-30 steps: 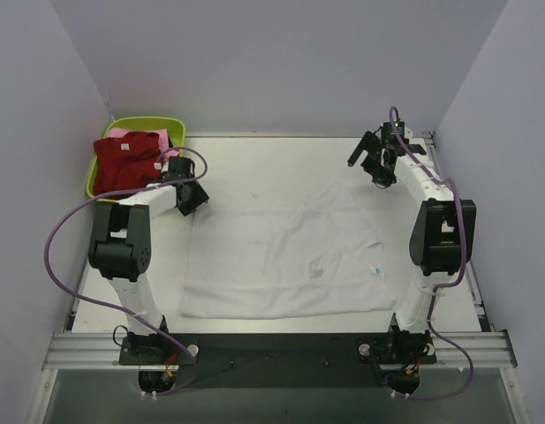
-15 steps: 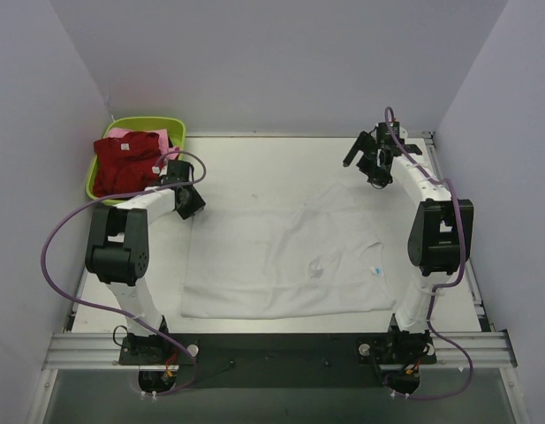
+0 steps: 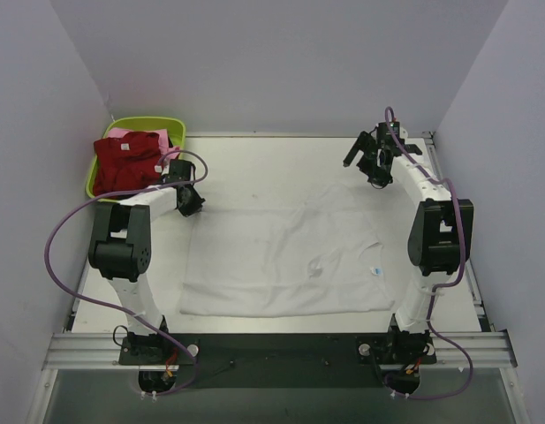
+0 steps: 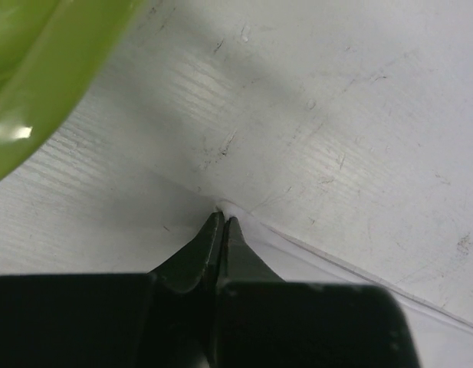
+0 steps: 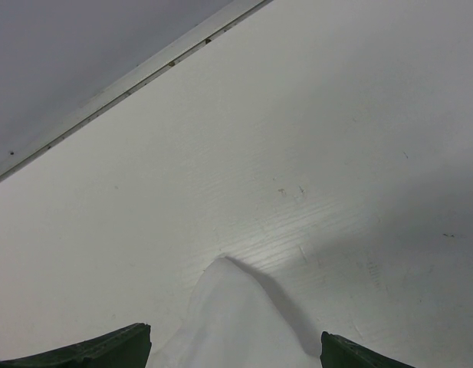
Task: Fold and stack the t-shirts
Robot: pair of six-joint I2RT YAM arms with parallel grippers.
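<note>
Matt cloth t-shirt (image 3: 290, 256), glossy plastic basin (image 4: 37, 77)

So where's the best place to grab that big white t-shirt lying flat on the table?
Take the white t-shirt by its far corners, from above: it lies flat, so only thin edges and tips offer a pinch. The left hand is shut on the far-left corner; the open right hand hangs over the pointed far-right tip.

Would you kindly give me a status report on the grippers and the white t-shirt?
Left gripper shut on white t-shirt, far-left corner. Right gripper open above far-right tip. Shirt spread out; nothing in the way.
</note>
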